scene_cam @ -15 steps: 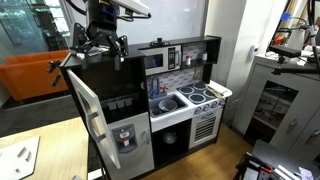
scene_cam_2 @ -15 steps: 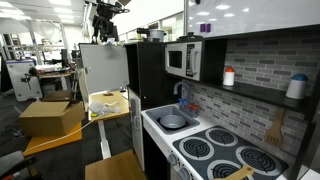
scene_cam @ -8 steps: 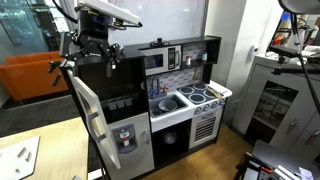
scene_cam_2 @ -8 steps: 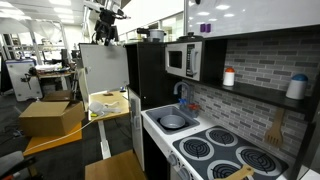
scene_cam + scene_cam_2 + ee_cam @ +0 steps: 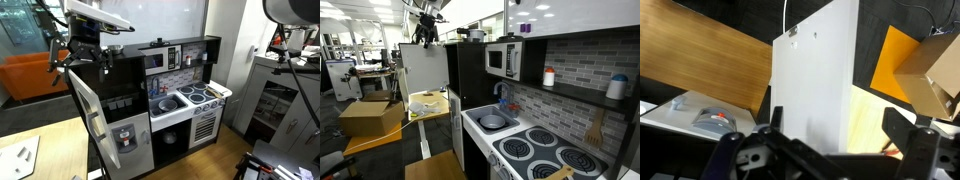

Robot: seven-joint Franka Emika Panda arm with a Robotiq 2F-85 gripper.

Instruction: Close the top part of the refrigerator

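Toy microwave (image 5: 498, 60) above sink (image 5: 492, 121), stove burners (image 5: 535, 145), cardboard box (image 5: 365, 118), orange sofa (image 5: 28, 75)

Gripper (image 5: 84, 57) hangs with fingers spread just above the top edge of the top part of the refrigerator (image 5: 88, 110) — that door is swung wide open, pale inner face showing — beside the black refrigerator (image 5: 127, 78).

Jaws moved sideways over open top door (image 5: 88, 108), twd outer face.
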